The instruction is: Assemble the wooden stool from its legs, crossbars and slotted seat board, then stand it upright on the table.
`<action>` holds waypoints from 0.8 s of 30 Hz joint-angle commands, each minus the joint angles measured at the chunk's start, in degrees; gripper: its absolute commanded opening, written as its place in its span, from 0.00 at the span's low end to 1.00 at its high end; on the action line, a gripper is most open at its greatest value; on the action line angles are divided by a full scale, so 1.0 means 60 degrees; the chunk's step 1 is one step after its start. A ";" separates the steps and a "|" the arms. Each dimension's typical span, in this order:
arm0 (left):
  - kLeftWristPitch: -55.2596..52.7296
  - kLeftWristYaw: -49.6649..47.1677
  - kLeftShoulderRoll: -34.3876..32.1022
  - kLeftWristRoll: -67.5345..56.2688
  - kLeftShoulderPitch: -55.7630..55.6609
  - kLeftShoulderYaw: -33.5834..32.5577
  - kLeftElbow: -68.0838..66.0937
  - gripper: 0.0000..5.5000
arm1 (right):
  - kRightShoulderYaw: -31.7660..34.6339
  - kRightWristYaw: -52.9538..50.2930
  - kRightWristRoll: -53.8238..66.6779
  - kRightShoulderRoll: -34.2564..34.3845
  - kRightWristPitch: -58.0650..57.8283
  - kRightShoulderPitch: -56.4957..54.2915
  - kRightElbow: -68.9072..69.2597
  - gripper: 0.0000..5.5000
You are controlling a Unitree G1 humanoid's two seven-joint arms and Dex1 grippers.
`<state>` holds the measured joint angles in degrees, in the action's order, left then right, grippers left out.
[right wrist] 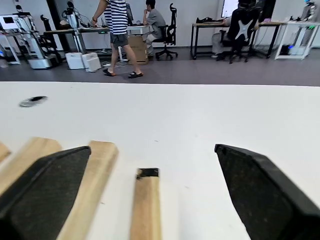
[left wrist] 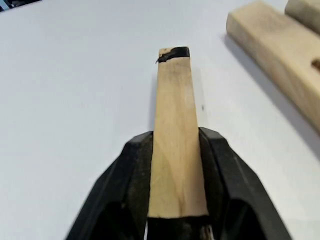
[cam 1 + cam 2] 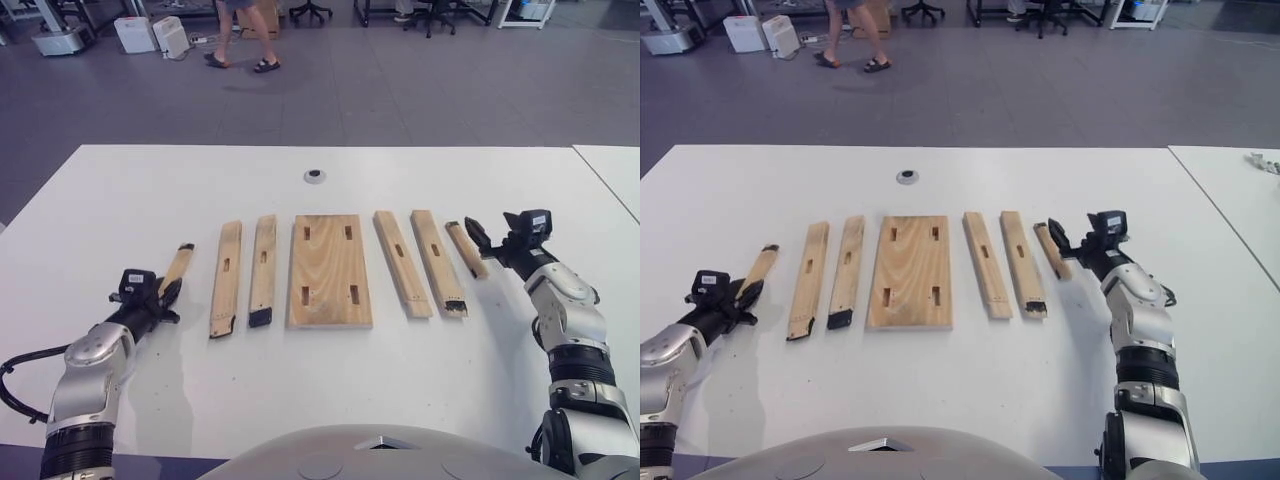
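Nearest, on the robot's left, the left pincer [image 3: 165, 292] is clamped on the near end of the left crossbar [image 3: 180, 262]. One black finger presses each long side. This crossbar is a short, narrow strip of pale wood with a black-marked far tip, and it angles slightly inward toward the other parts. Whether it rests on the white counter [image 3: 150, 190] or is raised a little cannot be told.

On the robot's right, the right pincer [image 3: 475, 236] has its fingers spread wide apart. The right crossbar [image 3: 466, 248] lies between them with bare counter showing on either side of it. It is a matching short strip, also black at its far tip, and lies flat.

The other parts lie flat in a row between the two crossbars, apart from one another. The outer left leg [image 3: 227, 278] and the inner left leg [image 3: 263, 270] are long light planks, each with a small slot near its middle and a dark near end. The seat board [image 3: 330, 270] lies at the centre. It is a wider rectangle of warmer, grained wood with four short slots, two toward the far edge and two toward the near edge. To its right are the inner right leg [image 3: 402, 263] and the outer right leg [image 3: 438, 262], each slotted and slanting slightly. The outer one has a dark, ragged near end.

Farther back, past the seat board, a small round fitting [image 3: 315, 176] sits in the counter.
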<state>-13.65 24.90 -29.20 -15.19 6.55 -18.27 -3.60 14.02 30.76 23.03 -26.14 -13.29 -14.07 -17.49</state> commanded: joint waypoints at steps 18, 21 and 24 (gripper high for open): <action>0.0328 0.0608 0.2487 0.0323 -0.5054 0.4599 0.3258 0.23 | 0.0289 -0.4705 0.8437 0.3683 -0.5869 -0.3916 0.4083 0.50; 0.0342 0.0656 0.2404 0.0508 -0.4966 0.4751 0.3331 0.23 | 0.0095 -0.4850 0.8272 0.3656 -0.5896 -0.3845 0.4182 0.40; 0.0326 0.0668 0.2388 0.0588 -0.4949 0.4804 0.3383 0.23 | 0.0016 -0.4961 0.8233 0.3654 -0.5892 -0.3773 0.4229 0.30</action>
<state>-11.00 28.36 -14.21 -12.71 -23.32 10.12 15.91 14.46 1.92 72.71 -3.96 -48.22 -37.46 7.28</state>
